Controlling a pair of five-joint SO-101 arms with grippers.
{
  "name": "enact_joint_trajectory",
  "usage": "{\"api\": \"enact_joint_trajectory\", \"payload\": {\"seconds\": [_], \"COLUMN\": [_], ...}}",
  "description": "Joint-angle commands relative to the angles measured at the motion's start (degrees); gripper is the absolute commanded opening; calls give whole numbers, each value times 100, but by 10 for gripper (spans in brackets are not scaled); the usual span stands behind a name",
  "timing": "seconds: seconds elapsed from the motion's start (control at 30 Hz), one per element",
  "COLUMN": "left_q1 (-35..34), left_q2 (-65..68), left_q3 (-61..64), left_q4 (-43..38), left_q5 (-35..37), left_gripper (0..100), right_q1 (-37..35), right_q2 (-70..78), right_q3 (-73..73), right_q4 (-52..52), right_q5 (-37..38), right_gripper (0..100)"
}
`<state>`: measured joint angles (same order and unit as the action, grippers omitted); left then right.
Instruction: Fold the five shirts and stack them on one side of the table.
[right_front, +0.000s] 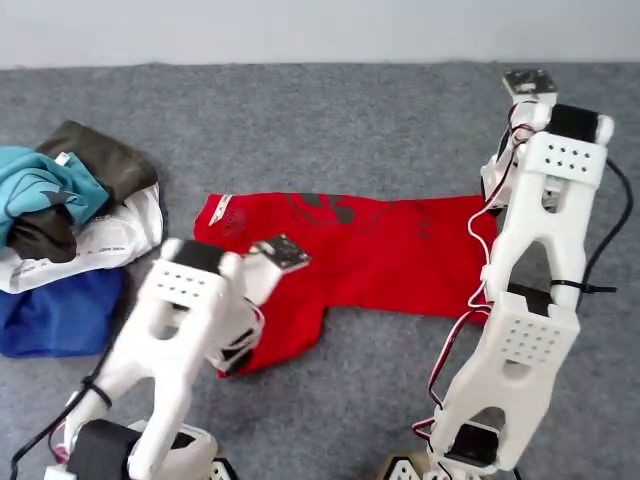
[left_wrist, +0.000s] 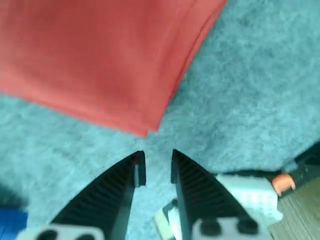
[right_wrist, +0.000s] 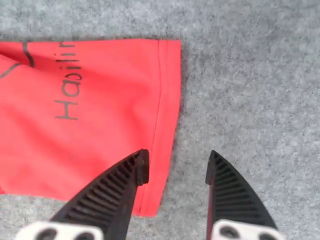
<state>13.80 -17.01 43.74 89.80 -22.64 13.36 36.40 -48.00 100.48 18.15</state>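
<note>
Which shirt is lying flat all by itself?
The red shirt, spread out alone in the middle. The teal shirt, white shirt, blue shirt and dark shirt are heaped together.

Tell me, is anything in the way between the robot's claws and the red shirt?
No, nothing visible. The left gripper sits just off the red shirt's corner with bare grey mat between, and the right gripper is open, straddling its hem.

Part of the red shirt (right_front: 380, 260) hidden under the left arm (right_front: 185, 290), its end behind the right arm (right_front: 530, 330), blue shirt (right_front: 55, 315) cut off by the high view's left edge
</note>
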Motion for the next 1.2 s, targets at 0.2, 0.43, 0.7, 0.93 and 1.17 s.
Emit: {"api": "enact_joint_trajectory", "payload": {"seconds": [0.2, 0.43, 0.7, 0.93, 1.17], "left_q1": [-62, -53, -70, -70, -79], "left_q2": [-141, -132, -132, -185, -193], "left_q3": [321, 620, 1402, 1657, 1525], "left_q4": [-484, -862, -1855, -2365, -2268], "left_q5": [264, 9, -369, -369, -369], "left_gripper": [101, 101, 101, 97, 96], "right_q1": [-48, -48, -40, -31, -13], "right_q2": [-84, -84, -84, -84, -75], "right_q3": [53, 53, 53, 62, 62], "right_q4": [242, 242, 242, 242, 242], "right_q5": [53, 53, 53, 53, 53], "right_gripper": [195, 195, 195, 195, 195]}}
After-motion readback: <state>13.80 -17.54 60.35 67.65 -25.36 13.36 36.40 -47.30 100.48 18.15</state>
